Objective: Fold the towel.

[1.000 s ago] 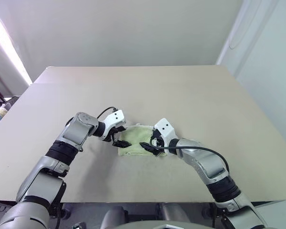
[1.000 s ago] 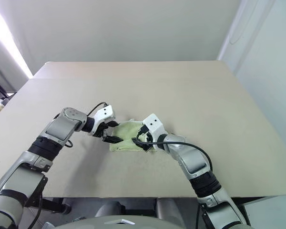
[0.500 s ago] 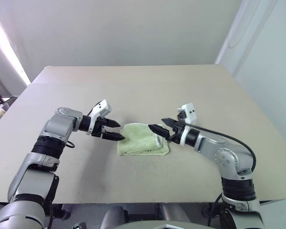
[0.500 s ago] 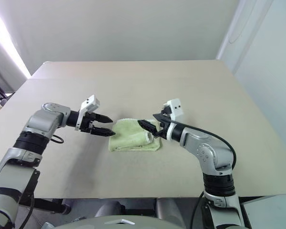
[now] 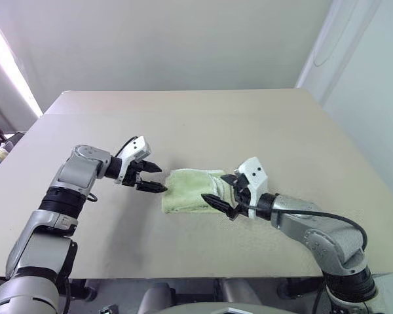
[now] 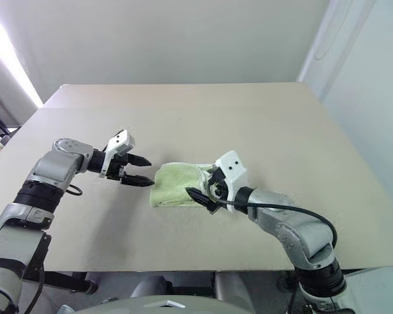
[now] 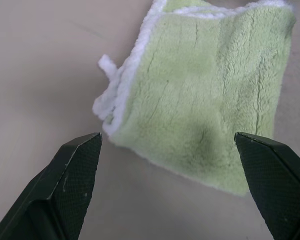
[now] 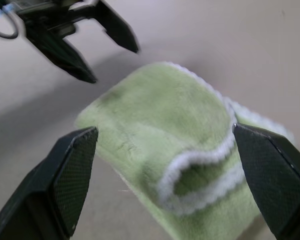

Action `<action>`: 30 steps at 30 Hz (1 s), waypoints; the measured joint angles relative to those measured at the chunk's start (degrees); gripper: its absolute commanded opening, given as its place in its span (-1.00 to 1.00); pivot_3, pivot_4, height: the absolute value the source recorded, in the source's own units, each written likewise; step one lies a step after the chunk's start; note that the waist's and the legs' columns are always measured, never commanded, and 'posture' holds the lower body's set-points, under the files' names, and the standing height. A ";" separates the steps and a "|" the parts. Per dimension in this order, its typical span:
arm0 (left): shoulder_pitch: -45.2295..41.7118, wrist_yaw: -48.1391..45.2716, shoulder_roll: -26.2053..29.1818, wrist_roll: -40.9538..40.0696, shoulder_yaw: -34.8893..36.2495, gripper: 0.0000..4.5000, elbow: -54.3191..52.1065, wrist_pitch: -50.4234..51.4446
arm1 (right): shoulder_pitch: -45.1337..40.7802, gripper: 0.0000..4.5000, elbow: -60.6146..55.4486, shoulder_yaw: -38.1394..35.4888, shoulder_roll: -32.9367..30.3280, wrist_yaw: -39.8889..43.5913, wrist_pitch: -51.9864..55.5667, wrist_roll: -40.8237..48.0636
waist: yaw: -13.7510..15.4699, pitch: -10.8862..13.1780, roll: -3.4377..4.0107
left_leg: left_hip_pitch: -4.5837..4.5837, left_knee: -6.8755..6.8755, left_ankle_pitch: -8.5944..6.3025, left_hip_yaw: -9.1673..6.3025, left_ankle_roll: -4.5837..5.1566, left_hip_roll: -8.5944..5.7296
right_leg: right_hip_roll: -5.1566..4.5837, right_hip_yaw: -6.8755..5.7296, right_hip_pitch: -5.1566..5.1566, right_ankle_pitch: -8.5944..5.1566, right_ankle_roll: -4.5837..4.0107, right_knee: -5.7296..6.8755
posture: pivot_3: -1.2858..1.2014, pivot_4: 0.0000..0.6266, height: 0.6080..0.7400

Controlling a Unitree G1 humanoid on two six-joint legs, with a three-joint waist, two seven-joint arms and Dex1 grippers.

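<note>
**Towel looks pretty much folded**

The towel (image 5: 191, 190) sits mid-frame on the table (image 5: 262, 124), already a small layered pad. Left gripper (image 5: 151, 177) and right gripper (image 5: 221, 190) both hang spread wide, holding nothing. Maybe a final tidy left.

Lime-green towel (image 5: 191, 191) w/ white edging, on beige table (image 5: 183, 118).

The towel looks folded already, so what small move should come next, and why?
Probably lower the right gripper to tidy the towel's right end. The towel lies folded small on the table, and the left gripper and right gripper are open, holding nothing; one top layer bulges slightly.
</note>
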 measured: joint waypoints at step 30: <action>6.20 -13.44 8.72 -2.95 -0.74 0.99 -14.28 -3.95 | -8.72 1.00 23.50 21.69 -6.27 20.34 -38.10 -41.53 | 0.23 0.02 -0.06 | -0.03 0.03 0.00 0.03 0.00 -0.01 | -0.02 0.01 -0.03 -0.01 -0.01 0.02 | 0.03 -1.00 0.57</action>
